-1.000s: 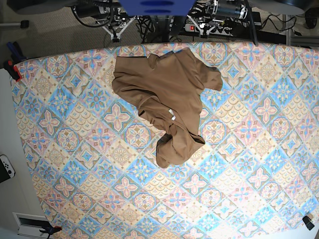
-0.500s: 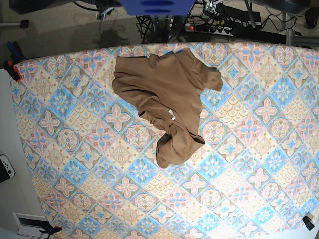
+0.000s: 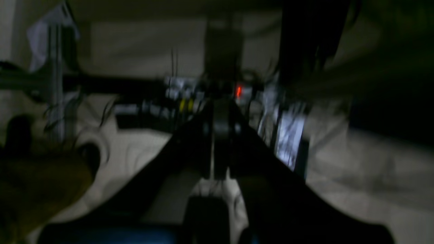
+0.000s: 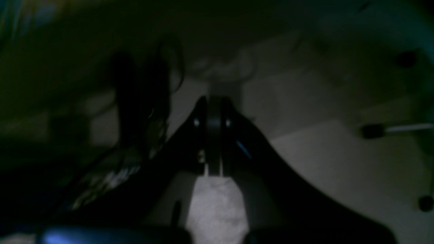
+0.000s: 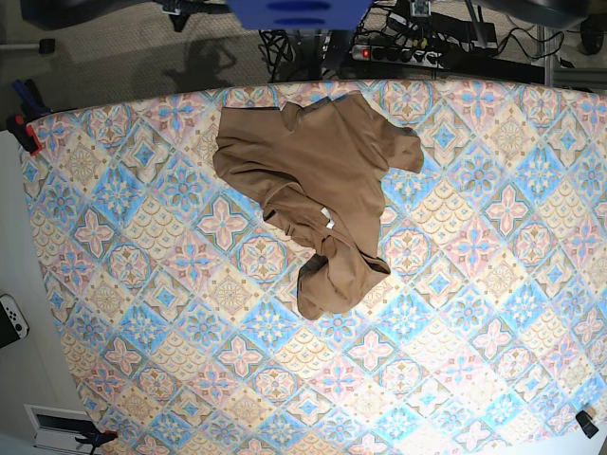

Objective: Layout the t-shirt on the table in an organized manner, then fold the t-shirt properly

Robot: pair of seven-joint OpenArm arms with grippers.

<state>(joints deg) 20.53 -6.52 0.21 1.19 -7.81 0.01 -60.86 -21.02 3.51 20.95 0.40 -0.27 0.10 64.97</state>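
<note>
The tan-brown t-shirt (image 5: pixel 318 175) lies crumpled on the patterned table (image 5: pixel 142 284), near the far edge at centre. One twisted part trails toward the table's middle (image 5: pixel 332 280). Neither gripper is over the table in the base view. Both wrist views are dark and blurred and look at the floor beyond the table. My left gripper (image 3: pixel 221 115) shows its dark fingers closed together, with nothing between them. My right gripper (image 4: pixel 213 108) looks the same, closed and empty. The t-shirt does not show clearly in either wrist view.
A blue mount (image 5: pixel 299 11) sits above the far table edge. A power strip with a red light and cables (image 5: pixel 379 49) lies on the floor behind. Red clamps (image 5: pixel 24 133) grip the left corner. A white controller (image 5: pixel 11 320) lies off the left edge.
The arm parts seen at the top edge of the base view have drawn back almost out of sight. The t-shirt has not moved.
</note>
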